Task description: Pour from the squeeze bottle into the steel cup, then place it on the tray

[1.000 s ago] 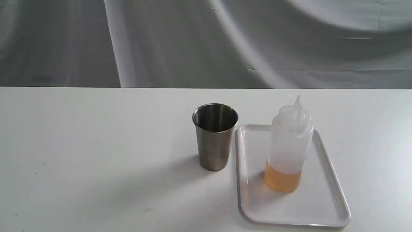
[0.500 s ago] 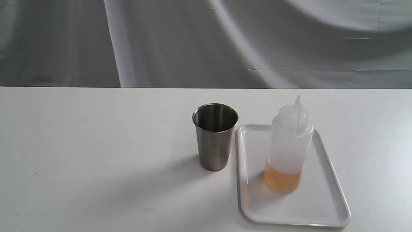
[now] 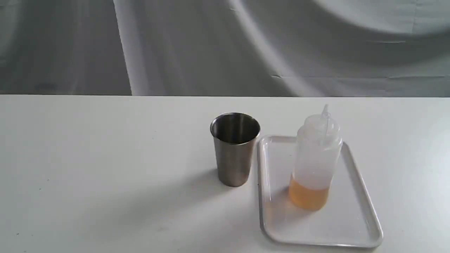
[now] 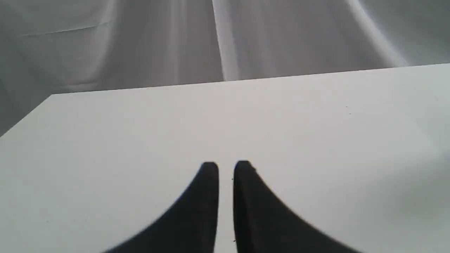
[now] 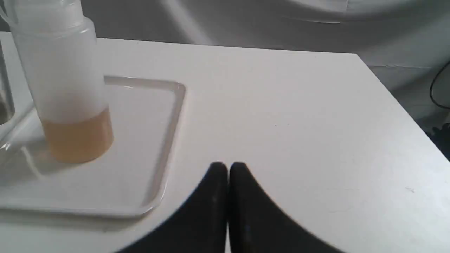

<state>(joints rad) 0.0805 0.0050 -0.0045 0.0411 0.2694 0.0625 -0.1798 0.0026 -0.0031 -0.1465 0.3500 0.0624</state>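
The squeeze bottle [image 3: 315, 161] stands upright on the white tray [image 3: 355, 218], amber liquid filling its lower part; the right wrist view shows the bottle [image 5: 66, 91] and the tray [image 5: 168, 116] too. Just left of the tray stands the steel cup [image 3: 235, 149], upright on the table. Neither arm appears in the exterior view. My right gripper [image 5: 227, 167] is shut and empty, over bare table apart from the tray's edge. My left gripper [image 4: 226, 165] hovers over bare table with a narrow gap between its fingers, holding nothing.
The white table [image 3: 105, 158] carries only the cup and tray. Grey cloth [image 3: 225, 45] hangs behind its far edge. The table's corner and side edge [image 5: 386, 91] show in the right wrist view, with a dark cable [image 5: 436, 88] beyond.
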